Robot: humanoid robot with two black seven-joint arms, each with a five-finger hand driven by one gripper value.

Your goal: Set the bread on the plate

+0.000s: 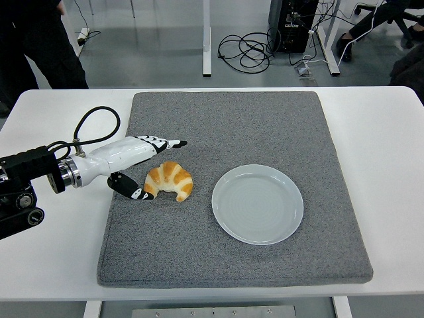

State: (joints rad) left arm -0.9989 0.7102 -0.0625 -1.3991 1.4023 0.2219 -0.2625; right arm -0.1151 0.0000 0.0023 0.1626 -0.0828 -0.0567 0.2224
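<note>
A golden croissant (170, 181) lies on the grey mat (238, 132), left of a round pale plate (258, 203). My left hand (162, 169) reaches in from the left edge and brackets the bread's left end. Its long fingers (165, 142) stretch above the croissant, and the thumb (138, 193) sits low against the bread's left tip. The hand is open, spread around the bread without closing on it. The plate holds nothing. My right arm does not show.
The mat covers most of the white table (391, 146). A person in dark clothes (40, 40) stands at the top left. Cables and desk legs (252, 46) lie on the floor beyond the far edge.
</note>
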